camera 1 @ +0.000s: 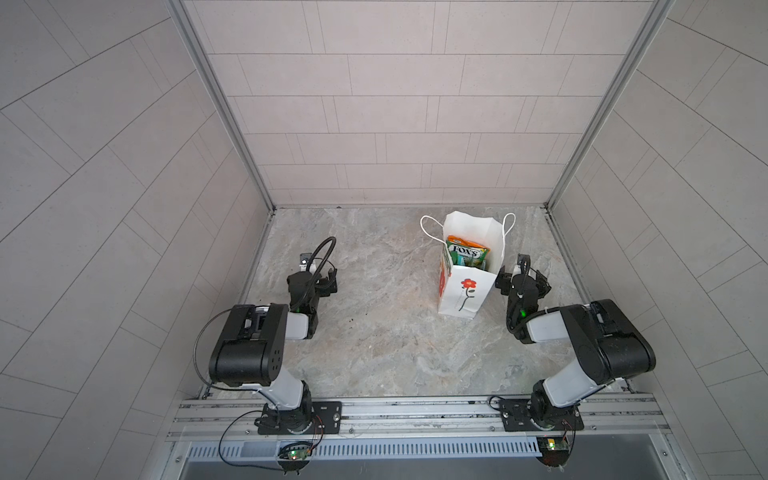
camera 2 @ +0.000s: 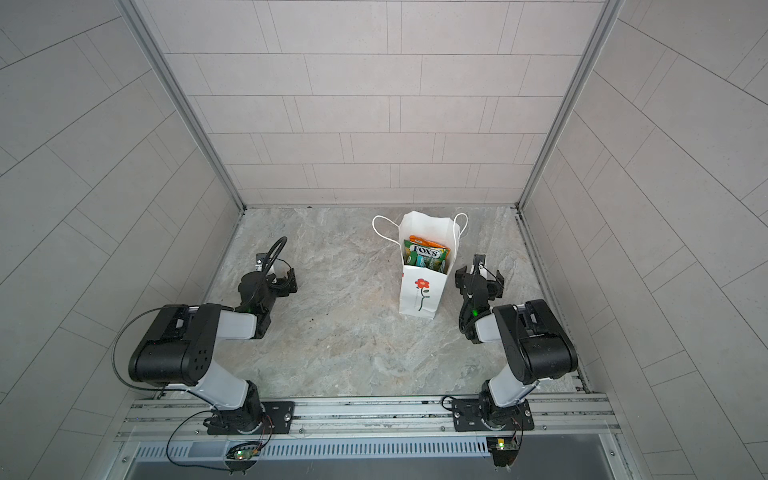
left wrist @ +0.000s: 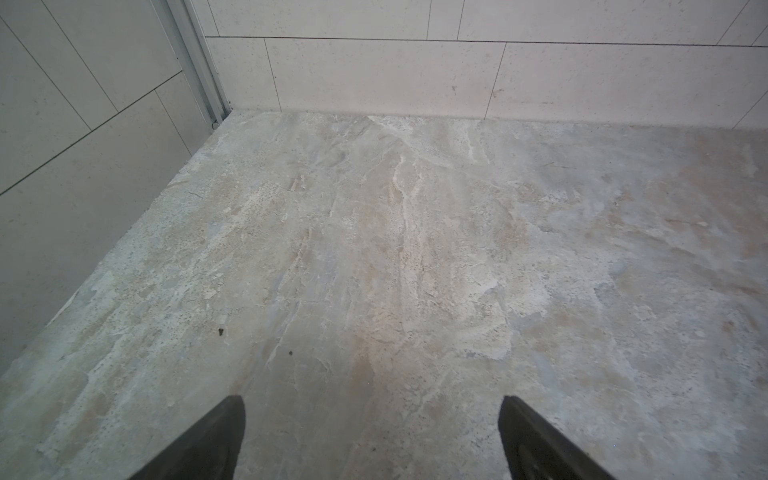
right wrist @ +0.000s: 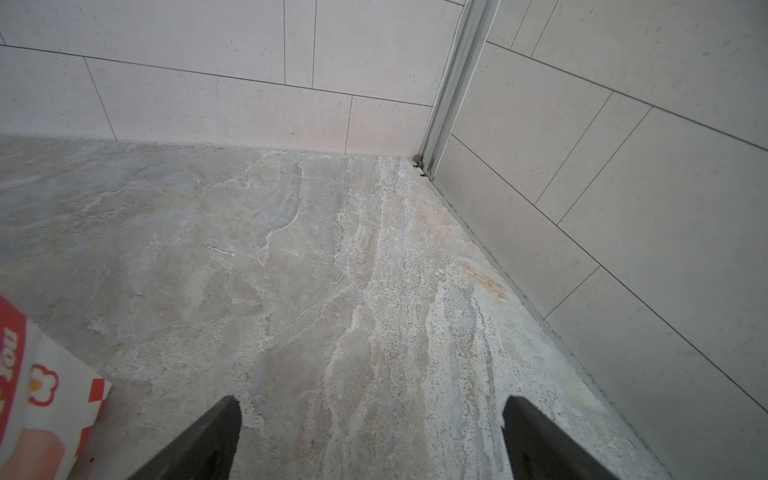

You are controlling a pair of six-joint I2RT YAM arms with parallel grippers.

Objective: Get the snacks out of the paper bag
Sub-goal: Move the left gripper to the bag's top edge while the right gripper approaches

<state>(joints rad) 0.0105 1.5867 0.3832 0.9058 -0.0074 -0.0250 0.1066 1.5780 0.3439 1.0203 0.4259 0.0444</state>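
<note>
The paper bag [camera 1: 465,293] is standing upright, holding the FOX'S candy packets [camera 1: 466,252]. The right gripper [right wrist: 370,415], just beside it, and the left gripper [left wrist: 370,415], well apart, are hanging open, empty. Risk: 1 unbraced reach could be tipping the bag.

A grey-beige, stone-patterned surface [camera 1: 374,365] is shown in both top views; a white paper bag [camera 1: 453,299] is stood upright on it, right of centre

The paper bag [camera 1: 482,300] is matt white paper. The snacks [camera 1: 466,252] inside are glossy plastic film. The table [camera 1: 374,340] looks like matt, rough, veined stone. My right gripper [right wrist: 372,399] has matt black fingers [right wrist: 199,440].
</note>
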